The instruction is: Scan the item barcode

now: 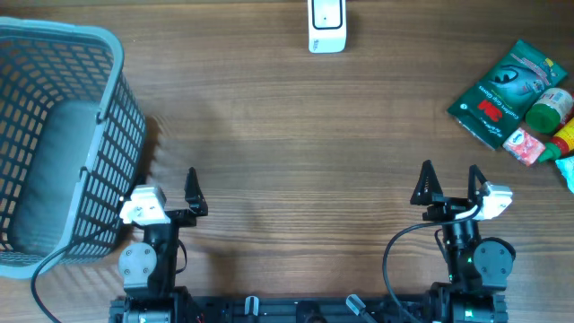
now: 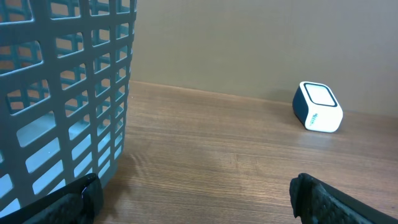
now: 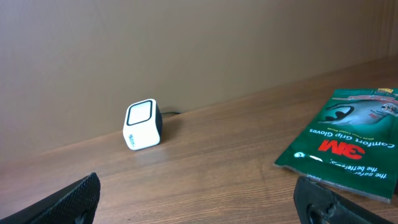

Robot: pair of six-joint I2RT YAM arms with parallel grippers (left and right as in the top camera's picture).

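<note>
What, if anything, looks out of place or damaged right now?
Nothing stands out. The barcode scanner stands upright at the far edge, the basket upright on the left, the 3M glove packet flat on the right. The left gripper and right gripper are open, empty.

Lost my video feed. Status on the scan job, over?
Left gripper, right gripper open, empty. Glove pack lies untouched, far right. Scanner at back edge, nothing blocking it.
</note>
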